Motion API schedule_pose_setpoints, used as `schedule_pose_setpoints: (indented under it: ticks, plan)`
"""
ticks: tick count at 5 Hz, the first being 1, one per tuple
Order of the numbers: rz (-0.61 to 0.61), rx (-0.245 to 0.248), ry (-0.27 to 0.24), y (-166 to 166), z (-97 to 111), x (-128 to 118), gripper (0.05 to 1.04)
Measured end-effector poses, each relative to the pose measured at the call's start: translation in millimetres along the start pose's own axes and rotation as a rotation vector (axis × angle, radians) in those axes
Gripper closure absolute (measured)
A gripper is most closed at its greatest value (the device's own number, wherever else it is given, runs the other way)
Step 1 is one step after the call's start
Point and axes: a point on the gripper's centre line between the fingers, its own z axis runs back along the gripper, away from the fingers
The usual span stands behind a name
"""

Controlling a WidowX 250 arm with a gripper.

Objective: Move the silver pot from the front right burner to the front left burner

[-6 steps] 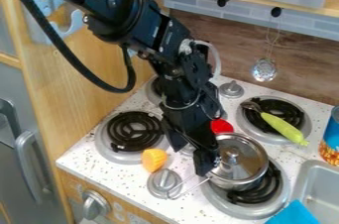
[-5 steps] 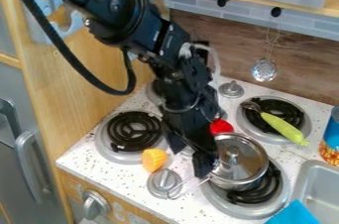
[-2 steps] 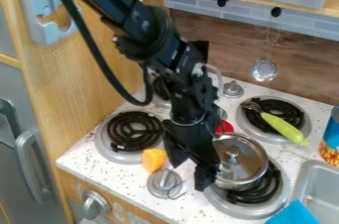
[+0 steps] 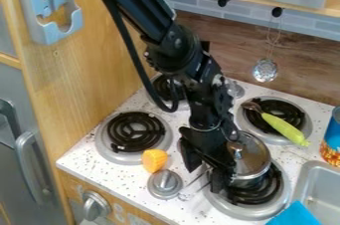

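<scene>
One lidded pot (image 4: 255,161) sits just right of the hand (image 4: 210,178); open or closed, I cannot tell.

single fixed camera, set above the counter, facing down at a slant, fairly near the stovetop (image 4: 136,174)

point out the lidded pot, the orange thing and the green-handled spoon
lidded pot (image 4: 256,158): camera view, on its lid
orange thing (image 4: 154,160): camera view, on its side
green-handled spoon (image 4: 284,128): camera view, on its handle
</scene>
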Motion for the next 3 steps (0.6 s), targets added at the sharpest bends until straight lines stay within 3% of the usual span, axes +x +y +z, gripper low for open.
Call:
schedule_pose_setpoints:
  ticks: [2, 3]
  plan:
    - [-0.017, 0.006, -0.019, -9.6, -7.6, 12.4, 0.137]
    - [-0.015, 0.007, -0.028, -10.6, -10.7, 16.4, 0.415]
